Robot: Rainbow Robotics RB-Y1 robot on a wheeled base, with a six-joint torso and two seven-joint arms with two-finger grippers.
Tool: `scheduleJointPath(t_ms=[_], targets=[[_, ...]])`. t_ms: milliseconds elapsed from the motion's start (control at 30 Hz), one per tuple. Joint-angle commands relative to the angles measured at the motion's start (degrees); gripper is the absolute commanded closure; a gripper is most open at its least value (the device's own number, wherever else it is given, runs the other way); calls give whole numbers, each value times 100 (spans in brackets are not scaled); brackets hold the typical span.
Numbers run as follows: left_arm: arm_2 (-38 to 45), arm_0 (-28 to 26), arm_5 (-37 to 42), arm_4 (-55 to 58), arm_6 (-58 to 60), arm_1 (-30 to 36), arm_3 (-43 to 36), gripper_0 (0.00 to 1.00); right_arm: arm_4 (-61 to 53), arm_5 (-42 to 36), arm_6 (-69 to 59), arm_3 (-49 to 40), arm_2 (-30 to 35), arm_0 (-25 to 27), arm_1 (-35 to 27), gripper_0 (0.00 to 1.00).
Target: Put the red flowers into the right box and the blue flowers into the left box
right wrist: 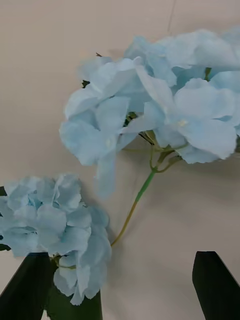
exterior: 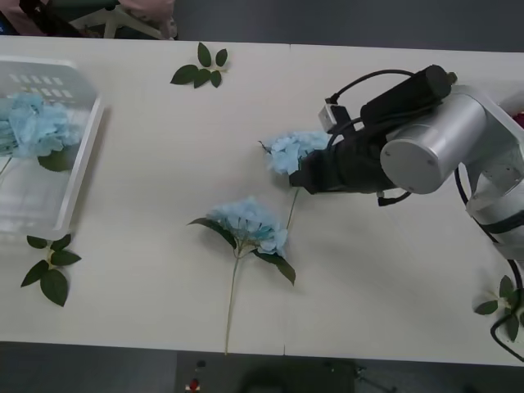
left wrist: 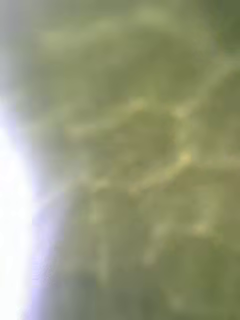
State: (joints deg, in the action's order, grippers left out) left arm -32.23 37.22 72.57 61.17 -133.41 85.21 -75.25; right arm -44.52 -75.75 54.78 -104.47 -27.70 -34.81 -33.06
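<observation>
One blue flower (exterior: 288, 150) lies mid-table, its thin stem (exterior: 291, 209) running toward the front edge. My right gripper (exterior: 301, 178) hovers over the top of that stem, just beside the head. In the right wrist view its black fingers (right wrist: 207, 280) stand open and wide apart (right wrist: 119, 255), with the pale-blue head (right wrist: 160, 105) and green stem (right wrist: 137, 197) ahead of them, untouched. A second blue flower (exterior: 248, 225) (right wrist: 55, 220) lies nearer the front. A third (exterior: 29, 123) rests inside the left box (exterior: 82, 168). A bit of a red flower shows at the right edge, behind the arm; the right box is out of view.
Loose green leaf sprigs lie at the back (exterior: 201, 70), front left (exterior: 49, 266) and front right edge (exterior: 503, 303). The right arm's grey elbow (exterior: 434, 143) hangs over the table's right side. The left wrist view is a green blur.
</observation>
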Motion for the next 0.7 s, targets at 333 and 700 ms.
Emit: scheduleJointPath(t_ms=[333,700], targets=[[-20,356,-261,1011,-27,110,-183,5,1877,-379,-513,621,-25,-114,1240,19],[736,681,11,3630,474,-945,-693,5,2475,34,-539,1535,-104,-114,1574,19]])
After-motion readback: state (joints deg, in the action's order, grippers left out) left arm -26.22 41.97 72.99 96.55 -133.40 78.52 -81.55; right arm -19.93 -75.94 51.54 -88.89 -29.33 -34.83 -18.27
